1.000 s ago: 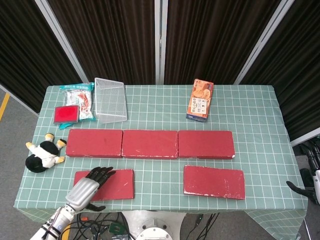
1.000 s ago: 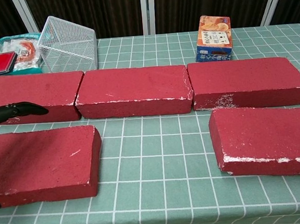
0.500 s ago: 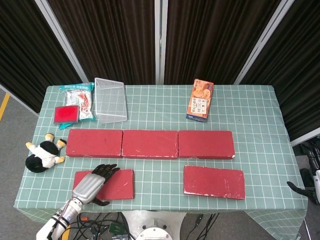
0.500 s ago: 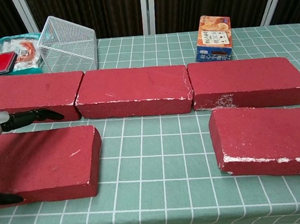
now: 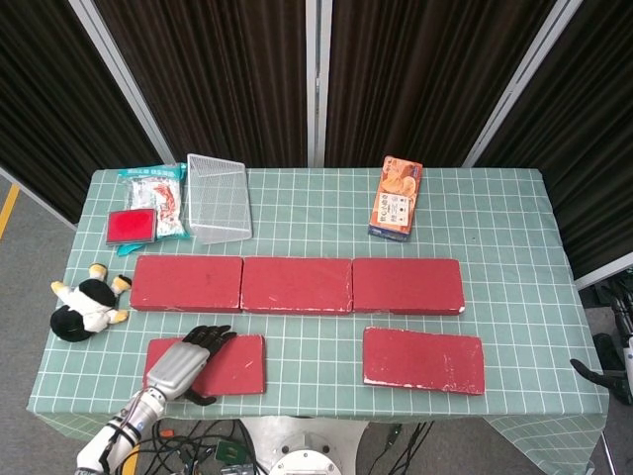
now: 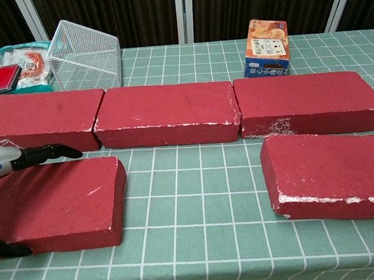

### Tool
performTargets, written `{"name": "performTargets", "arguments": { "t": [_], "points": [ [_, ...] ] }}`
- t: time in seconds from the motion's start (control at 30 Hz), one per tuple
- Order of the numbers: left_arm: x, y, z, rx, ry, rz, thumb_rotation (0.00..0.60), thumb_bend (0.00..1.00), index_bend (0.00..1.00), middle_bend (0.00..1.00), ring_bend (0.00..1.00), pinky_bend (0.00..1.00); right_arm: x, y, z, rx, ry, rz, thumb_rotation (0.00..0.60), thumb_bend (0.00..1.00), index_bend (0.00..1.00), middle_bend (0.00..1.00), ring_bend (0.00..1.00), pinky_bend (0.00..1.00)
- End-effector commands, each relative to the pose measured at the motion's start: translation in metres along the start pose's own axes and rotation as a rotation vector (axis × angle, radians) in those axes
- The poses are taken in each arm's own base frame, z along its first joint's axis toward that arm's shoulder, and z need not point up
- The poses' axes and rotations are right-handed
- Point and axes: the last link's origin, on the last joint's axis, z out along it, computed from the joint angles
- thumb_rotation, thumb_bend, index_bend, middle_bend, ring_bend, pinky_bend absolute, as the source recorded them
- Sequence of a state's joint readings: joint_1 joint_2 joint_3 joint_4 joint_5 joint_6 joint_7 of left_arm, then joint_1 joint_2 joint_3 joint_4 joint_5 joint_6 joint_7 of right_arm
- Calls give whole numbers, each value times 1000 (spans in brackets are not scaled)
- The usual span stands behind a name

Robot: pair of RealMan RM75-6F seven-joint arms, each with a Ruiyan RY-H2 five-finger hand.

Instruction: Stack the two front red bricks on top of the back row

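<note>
Change: your left hand [image 5: 186, 362] has shifted slightly along the front-left red brick [image 5: 233, 364].
Left hand: grasps that brick, fingers over top, thumb at near edge.
Right hand [image 5: 605, 374]: beyond counter edge; open, holding nothing.
Front-right red brick [image 5: 423, 360]: on counter [image 5: 514, 257], before back row [image 5: 297, 285].

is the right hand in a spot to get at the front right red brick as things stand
Probably yes, though it has far to go. The right hand hangs off the table's right edge, holding nothing. The front right red brick lies flat with open checked cloth between it and that edge, and nothing stands on it.
</note>
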State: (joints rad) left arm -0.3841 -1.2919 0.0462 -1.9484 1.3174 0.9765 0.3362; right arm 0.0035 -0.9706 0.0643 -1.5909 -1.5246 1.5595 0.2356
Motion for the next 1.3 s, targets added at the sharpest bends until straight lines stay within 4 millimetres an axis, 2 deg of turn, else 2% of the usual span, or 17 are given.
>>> {"name": "performTargets", "arguments": {
  "t": [0.03,0.27,0.47,0.63,0.87,0.97,1.1,1.17,1.3],
  "points": [
    [0,-1,1,2,-1,3,600,0,27,0,0,0,0,0,0,-1,-1,0,600,0,0,0,0,0],
    [-1,-1,4,8,-9,3,600,6,27,32,0,0,0,2,0,-6,0,1,600,0,0,0,0,0],
    [0,0,6,7,4,12,600,98,28,122,2,0,-1,3,0,-9,-2,2,600,0,0,0,0,0],
    [0,1,5,6,5,13,600,145,32,154,15,0,-2,3,0,-12,-3,3,600,0,0,0,0,0],
    [8,10,-4,-30,43,18,600,171,42,178,83,0,-2,4,0,-14,-1,5,600,0,0,0,0,0],
    [17,17,-11,-57,69,27,600,172,42,178,89,0,-1,5,1,-16,3,6,600,0,0,0,0,0],
    [42,25,-15,-85,108,68,600,172,42,178,94,0,2,5,1,-15,14,8,600,0,0,0,0,0],
    [55,27,-10,-92,116,76,600,172,42,178,96,0,4,5,1,-16,18,10,600,0,0,0,0,0],
    [88,30,15,-112,129,59,600,172,42,178,97,0,5,5,0,-16,23,13,600,0,0,0,0,0]
  ]
}}
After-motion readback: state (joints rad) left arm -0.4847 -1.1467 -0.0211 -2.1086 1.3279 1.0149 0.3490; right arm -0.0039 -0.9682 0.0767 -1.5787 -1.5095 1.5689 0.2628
